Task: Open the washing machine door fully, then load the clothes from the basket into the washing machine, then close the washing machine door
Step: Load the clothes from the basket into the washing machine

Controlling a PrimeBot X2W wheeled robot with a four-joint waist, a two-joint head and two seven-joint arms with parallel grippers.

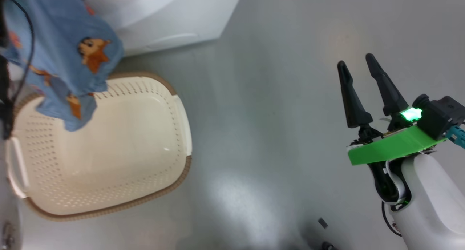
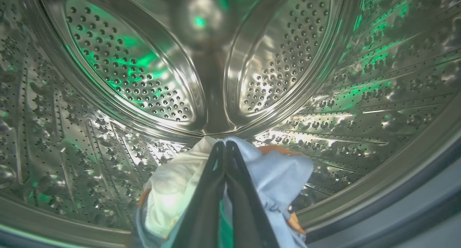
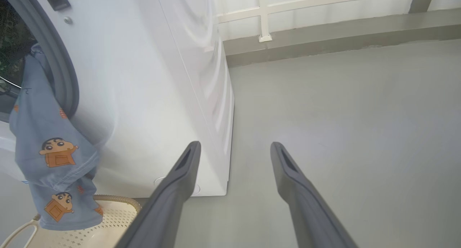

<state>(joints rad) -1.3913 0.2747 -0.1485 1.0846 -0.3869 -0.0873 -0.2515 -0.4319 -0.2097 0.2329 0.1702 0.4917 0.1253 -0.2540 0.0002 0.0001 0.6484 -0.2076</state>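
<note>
My left gripper (image 2: 224, 147) is inside the washing machine's steel drum (image 2: 126, 71), fingers pressed tight together and clamped on the clothes. In the left wrist view the light blue garment (image 2: 277, 168) bunches at 4 o'clock of my fingertips and the cream garment (image 2: 173, 190) at 8 o'clock, both low against the perforated drum wall. The drum's back plate, with its domed panels, sits at 12 o'clock and carries green reflections.

In the right wrist view the blue garment, with its orange cartoon prints, trails out of the opening at 9 o'clock. It drapes over the grey gasket (image 3: 61, 71) and hangs down the white front of the washing machine (image 3: 144, 78), its lower end above the basket's near edge.

In the head view the same cloth hangs at 10 o'clock over the far left corner of the basket (image 1: 120, 152), which stands on the grey floor (image 1: 272, 97) at 8 o'clock, just beside the machine's bottom corner, its bare cream bottom showing.

My right gripper (image 1: 356, 59) is released, fingers spread wide with nothing between them. It hangs over bare floor at 3 o'clock, well apart from the basket.
</note>
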